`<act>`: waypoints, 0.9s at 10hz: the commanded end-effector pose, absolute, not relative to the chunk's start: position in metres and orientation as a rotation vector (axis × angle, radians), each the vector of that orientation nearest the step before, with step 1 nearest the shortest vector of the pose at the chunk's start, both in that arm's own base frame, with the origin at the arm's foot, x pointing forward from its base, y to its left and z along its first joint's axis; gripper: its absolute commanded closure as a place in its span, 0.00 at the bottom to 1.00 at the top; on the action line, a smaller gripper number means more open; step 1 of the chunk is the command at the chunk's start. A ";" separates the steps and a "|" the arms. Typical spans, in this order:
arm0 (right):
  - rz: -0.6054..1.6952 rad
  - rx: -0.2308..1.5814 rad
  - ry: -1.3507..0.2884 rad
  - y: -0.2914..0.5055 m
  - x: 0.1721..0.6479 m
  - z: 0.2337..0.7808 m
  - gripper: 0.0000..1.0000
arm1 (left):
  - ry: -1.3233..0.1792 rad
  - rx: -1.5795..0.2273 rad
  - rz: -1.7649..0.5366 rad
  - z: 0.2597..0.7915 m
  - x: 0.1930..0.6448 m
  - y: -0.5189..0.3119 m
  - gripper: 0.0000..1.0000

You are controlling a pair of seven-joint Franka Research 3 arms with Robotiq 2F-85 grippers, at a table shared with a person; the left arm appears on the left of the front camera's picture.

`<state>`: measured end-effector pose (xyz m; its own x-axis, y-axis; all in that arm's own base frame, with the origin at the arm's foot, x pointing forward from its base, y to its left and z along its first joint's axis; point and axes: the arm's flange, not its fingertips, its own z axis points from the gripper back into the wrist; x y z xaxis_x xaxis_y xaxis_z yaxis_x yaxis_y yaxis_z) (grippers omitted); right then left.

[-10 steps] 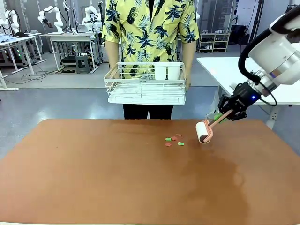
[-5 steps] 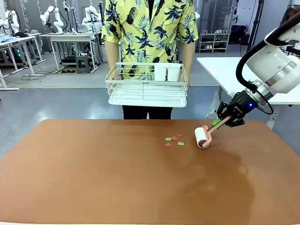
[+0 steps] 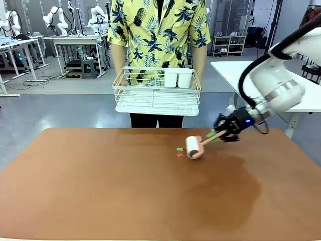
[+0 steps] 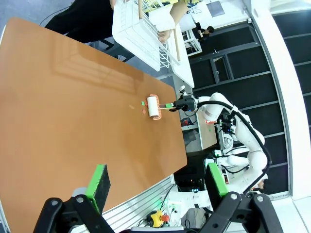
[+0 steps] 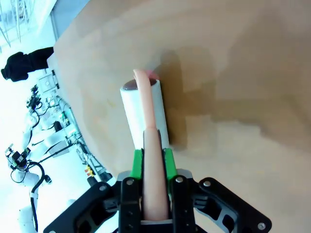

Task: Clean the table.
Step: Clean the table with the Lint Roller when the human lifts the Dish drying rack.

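Note:
The table (image 3: 100,186) has a reddish-brown top. My right gripper (image 3: 223,131) is shut on the pink handle of a white lint roller (image 3: 192,147), whose drum rests on the table top at the far middle. Just left of the drum lie a green paper scrap (image 3: 179,149) and a red scrap (image 3: 180,154). The right wrist view shows the handle clamped between the green pads of the right gripper (image 5: 152,167), with the roller (image 5: 143,109) on the table ahead. My left gripper (image 4: 158,182) is open, high above the table (image 4: 73,121), with the roller (image 4: 152,106) far off.
A person stands beyond the far edge holding a white wire dish rack (image 3: 156,93) with two white cups (image 3: 178,78) above the floor. A white-topped table (image 3: 241,75) stands at the back right. A darker patch (image 3: 225,186) marks the table's right half.
My right gripper has swept the roller leftward across the far middle of the table, over the cluster of scraps. Fewer scraps show now than a second ago.

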<state>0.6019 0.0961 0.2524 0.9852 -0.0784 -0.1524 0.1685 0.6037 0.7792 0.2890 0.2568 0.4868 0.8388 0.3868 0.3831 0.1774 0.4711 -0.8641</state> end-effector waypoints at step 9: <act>-0.097 0.894 0.233 0.303 0.550 0.247 0.79 | -0.609 -1.106 0.123 0.488 0.287 0.257 0.00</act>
<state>0.5775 0.3053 0.2532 0.9858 -0.0698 -0.1528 0.1646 0.5837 0.7951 0.2890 0.2567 0.4868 0.8390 0.3865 0.3830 0.1774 0.4711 -0.8641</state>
